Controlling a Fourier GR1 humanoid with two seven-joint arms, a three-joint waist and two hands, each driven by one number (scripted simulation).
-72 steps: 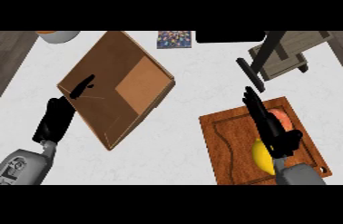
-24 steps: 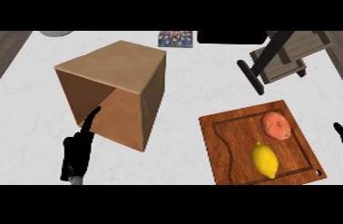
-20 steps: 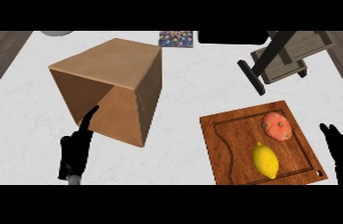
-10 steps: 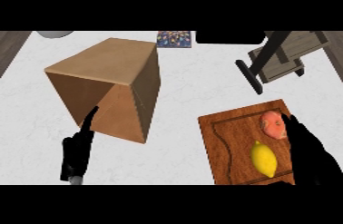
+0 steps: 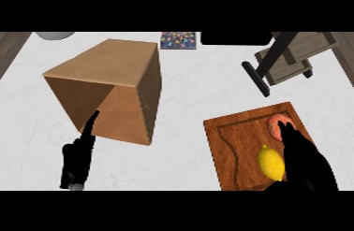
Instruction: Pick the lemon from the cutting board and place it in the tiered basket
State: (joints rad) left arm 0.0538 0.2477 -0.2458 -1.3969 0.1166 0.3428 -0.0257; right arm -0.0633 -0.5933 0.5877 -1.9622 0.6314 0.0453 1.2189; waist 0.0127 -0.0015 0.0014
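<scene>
- The lemon [image 5: 271, 162] lay on the wooden cutting board [image 5: 235, 146], at the near right of the white worktop [image 5: 200, 94].
- It sat in the near part of the board, with a pink round thing [image 5: 275, 126] (I cannot tell what food it was) a bit farther away on the same board.
- The right hand [image 5: 304, 162] was over the right side of the board, just beside the lemon.
- Its fingers [image 5: 287, 132] were straight and close together, pointing away toward the pink thing, and they held nothing.
- I could not tell if the hand touched the lemon.
- The left hand [image 5: 76, 157] showed at the near left, in front of a big brown box [image 5: 110, 92].
- Its fingers were straight and together, pointing up toward the box, and they held nothing.
- The tiered basket [image 5: 287, 61] stood at the far right, well apart from the lemon, and part of it ran out past the top edge.
- A small colourful card [image 5: 178, 39] lay at the far edge, in the middle.
- A grey round thing [image 5: 55, 35] peeked in at the far left.
</scene>
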